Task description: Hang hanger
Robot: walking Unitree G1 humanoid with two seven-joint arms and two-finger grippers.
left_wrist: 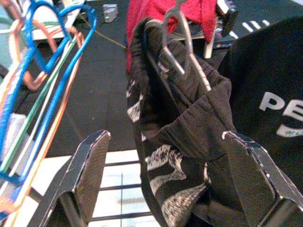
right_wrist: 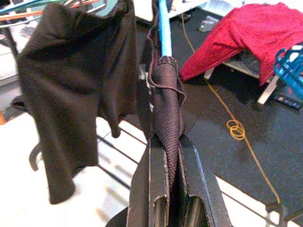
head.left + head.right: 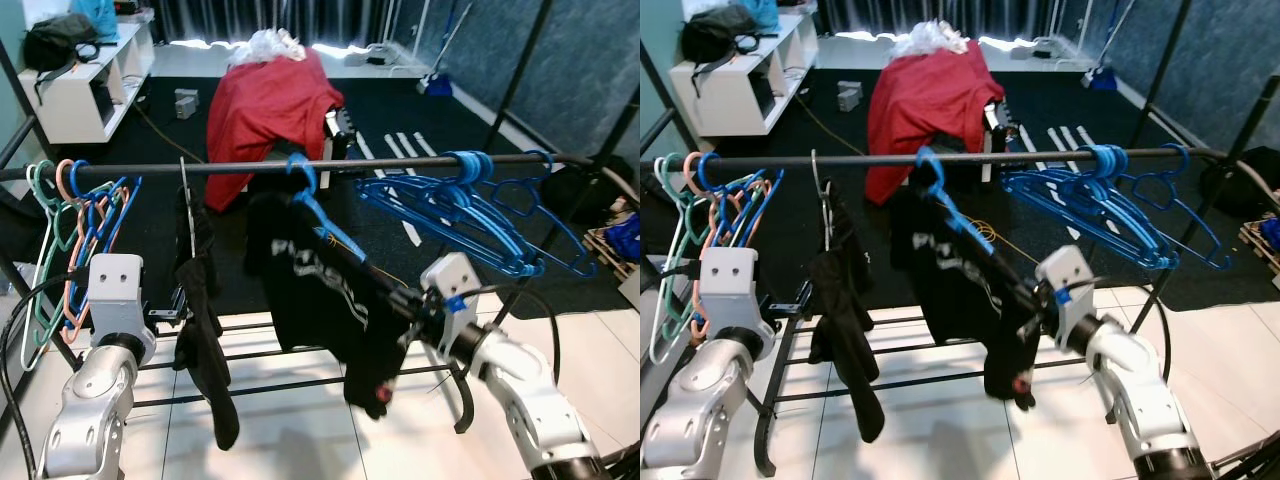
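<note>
Black shirt (image 3: 320,290) pinched between right jaws.

Daylight comes in from the top of the head views, where a strip of floor under the dark curtains (image 3: 280,15) burns out to white. The white tiled floor (image 3: 290,420) at the bottom is bright and even, with soft shadows under the rack. The head views are blurred by motion in the middle and bend slightly at the edges. Both wrist views are softer: the near black fingers (image 1: 90,175) are blurred, and the red cloth (image 2: 246,33) looks grainy.
</note>
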